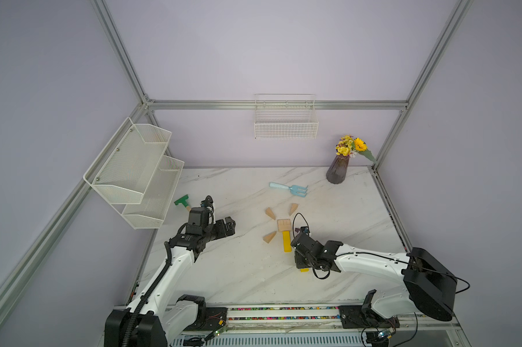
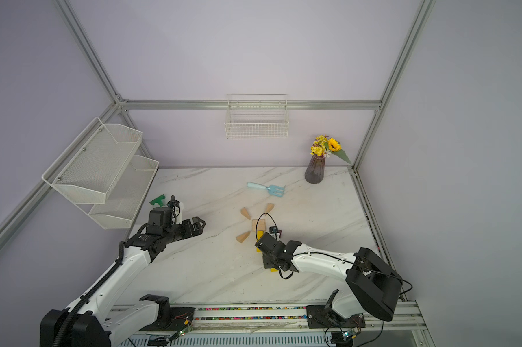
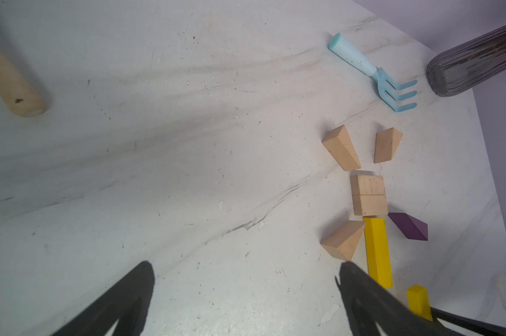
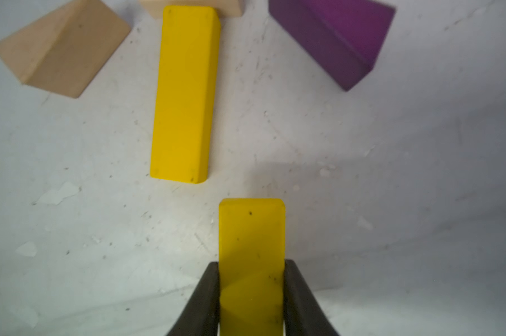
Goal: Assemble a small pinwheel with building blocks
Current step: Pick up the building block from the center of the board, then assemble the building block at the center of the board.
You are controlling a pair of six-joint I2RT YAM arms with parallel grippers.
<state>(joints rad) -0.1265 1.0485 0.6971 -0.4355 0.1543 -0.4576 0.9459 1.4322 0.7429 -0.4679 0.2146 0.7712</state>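
1. Here, the pinwheel [image 1: 283, 226] is laid flat on the white table [image 1: 238, 270], and it looks almost made.
2. A tan square hub [image 3: 368, 195] is seen in the middle. Three tan wedges [image 3: 340, 148] and one purple wedge [image 3: 409, 225] are set around its corners.
3. The first yellow bar [image 4: 185, 93] is pushed up against the hub as the first part of the stem.
4. The second yellow bar [image 4: 251, 232] is held by the right gripper [image 4: 251, 263]. The two black fingers [image 4: 205, 296] are closed on the bar's long sides, near one end. Whether the bar is lifted off the table cannot be told.
5. A gap is left between the two bars, and they are not lined up yet.
6. The left gripper [image 3: 245, 263] is spread wide and nothing is held in it. It is seen apart from the blocks.
7. The bar is judged to be light, hard and smooth, like painted wood. It would likely not be squashed by a squeeze, but it may slip if it is held loosely.
8. It is best held by its flat long sides, as is done now, so the free end can be slid up to the first bar.
9. The other pieces are only lying loose, so they can be knocked out of place by a small bump.
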